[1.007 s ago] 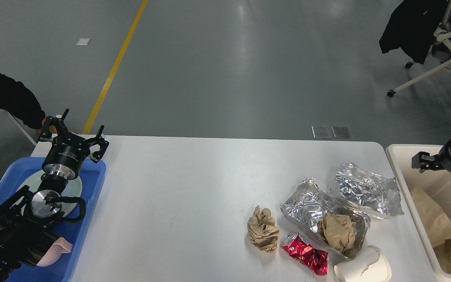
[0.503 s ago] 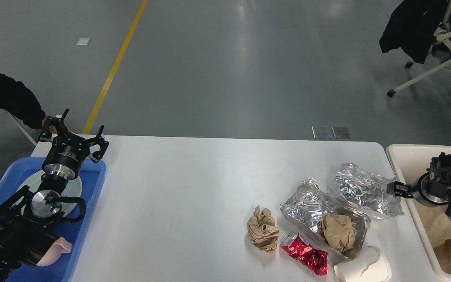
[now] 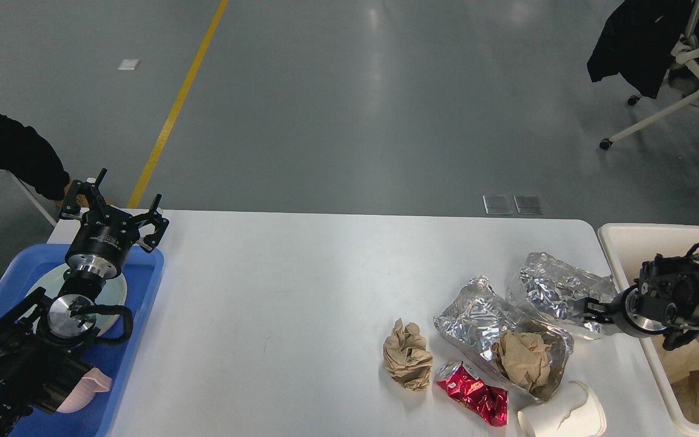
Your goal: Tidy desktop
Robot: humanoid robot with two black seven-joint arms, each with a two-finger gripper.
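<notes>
Wide bare surface (image 3: 276, 273) between the two sets of fingers, open for passage. Right fingers (image 3: 586, 308) hemmed in: crumpled foil bag (image 3: 559, 285) touching at the tips, second foil bag (image 3: 483, 318) just beyond, cream bin (image 3: 631, 240) wall right behind. Left fingers (image 3: 120, 209) spread above blue tray (image 3: 143, 297), clear all round.

head view | high, facing forward-down | desktop (image 3: 301, 291) mid-distance

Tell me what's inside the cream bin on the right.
Crumpled brown paper lies in the cream bin. The right arm and right gripper cross over its left wall, hiding part of the inside; the bottom runs out of view.
</notes>
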